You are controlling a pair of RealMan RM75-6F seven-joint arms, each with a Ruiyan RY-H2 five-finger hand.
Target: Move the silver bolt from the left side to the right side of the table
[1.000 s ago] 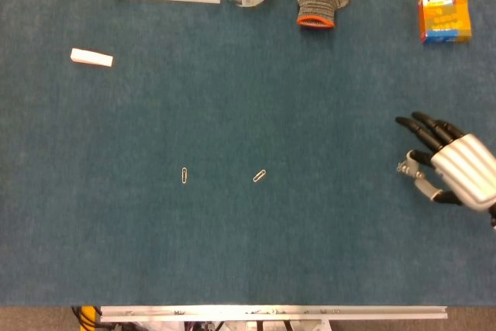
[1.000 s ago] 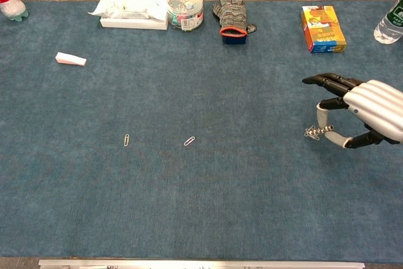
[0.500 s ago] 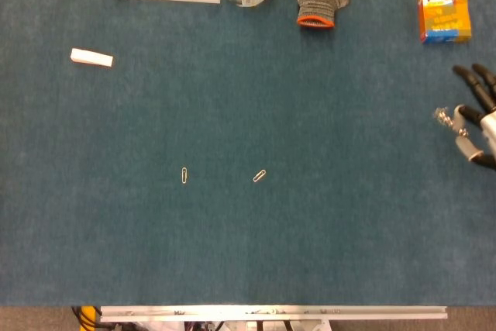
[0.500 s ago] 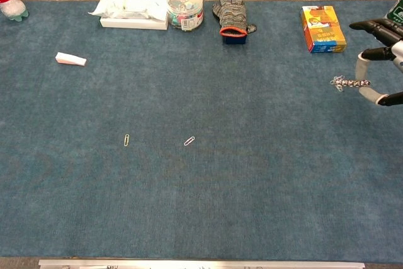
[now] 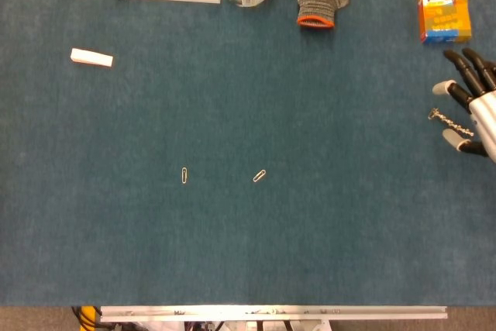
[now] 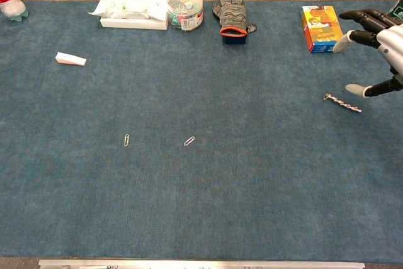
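Lying free near table's [image 6: 264,206] rt edge, silver bolt [image 6: 342,103] sits just below right hand [image 6: 378,45], fingers [image 6: 347,41] spread, holding nothing.

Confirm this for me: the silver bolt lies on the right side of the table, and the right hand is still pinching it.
Not quite. The silver bolt does lie on the right side of the table, but the right hand has let go; the chest view shows its fingers spread above the bolt, apart from it.
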